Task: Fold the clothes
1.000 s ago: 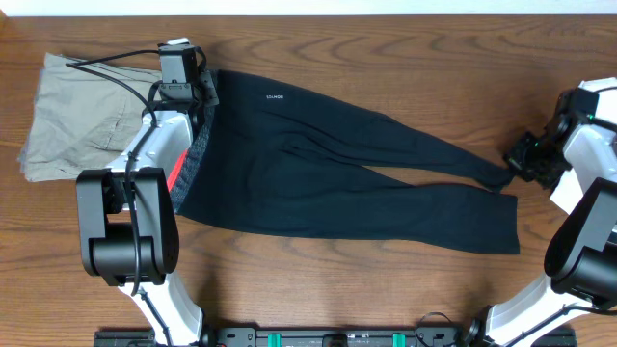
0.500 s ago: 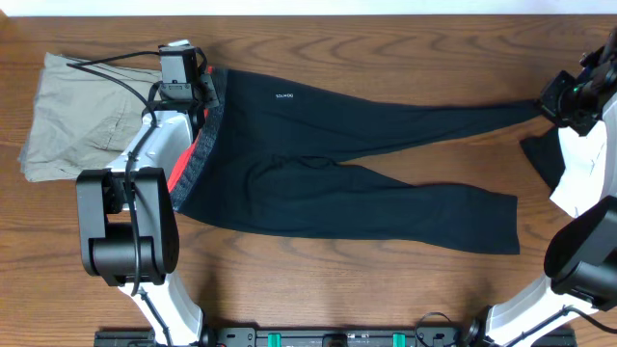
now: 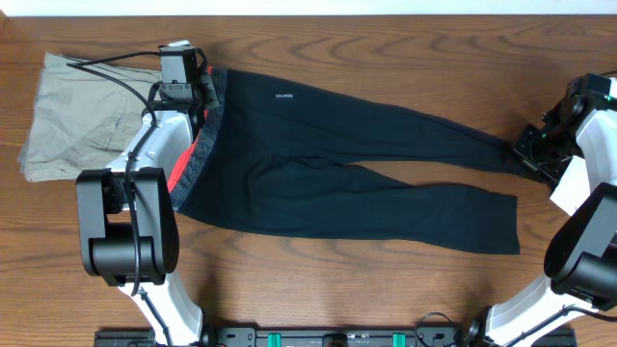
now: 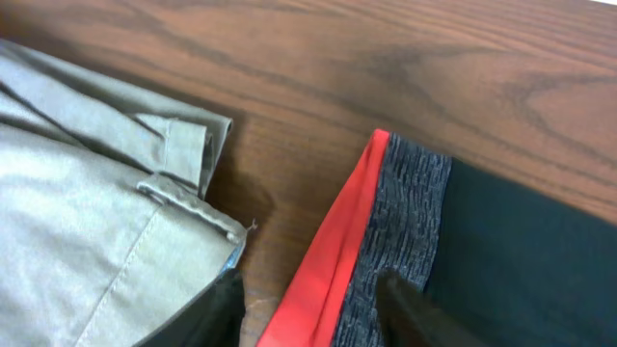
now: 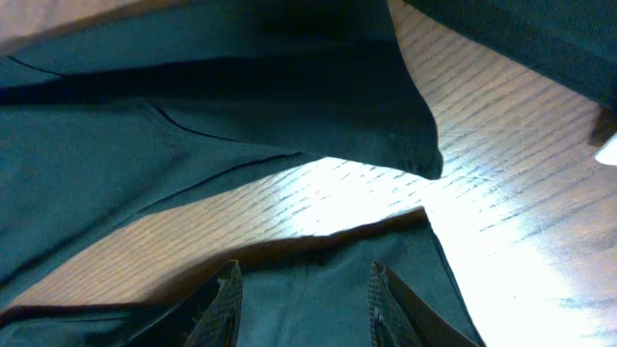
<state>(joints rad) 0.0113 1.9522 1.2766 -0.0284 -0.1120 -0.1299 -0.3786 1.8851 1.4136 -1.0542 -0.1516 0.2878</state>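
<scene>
The black leggings (image 3: 337, 164) lie spread across the table, with the red-and-grey waistband (image 3: 198, 145) at the left and both legs reaching right. My left gripper (image 3: 207, 96) stands open at the waistband's top corner. In the left wrist view the red edge (image 4: 337, 251) runs between the gripper's (image 4: 313, 318) parted fingers. My right gripper (image 3: 530, 152) hovers open at the end of the upper leg (image 3: 501, 154). In the right wrist view black fabric (image 5: 308, 289) lies below its fingers (image 5: 227, 299), loose and not pinched.
Khaki-beige trousers (image 3: 77, 116) lie at the far left, close to the waistband, also visible in the left wrist view (image 4: 87, 193). A white garment (image 3: 569, 183) sits at the right edge by the right arm. The arm bases stand along the front edge.
The right gripper pulled the upper leg out to the right, came back down and let it go. The leg now lies straighter. The left gripper's jaws have widened.
</scene>
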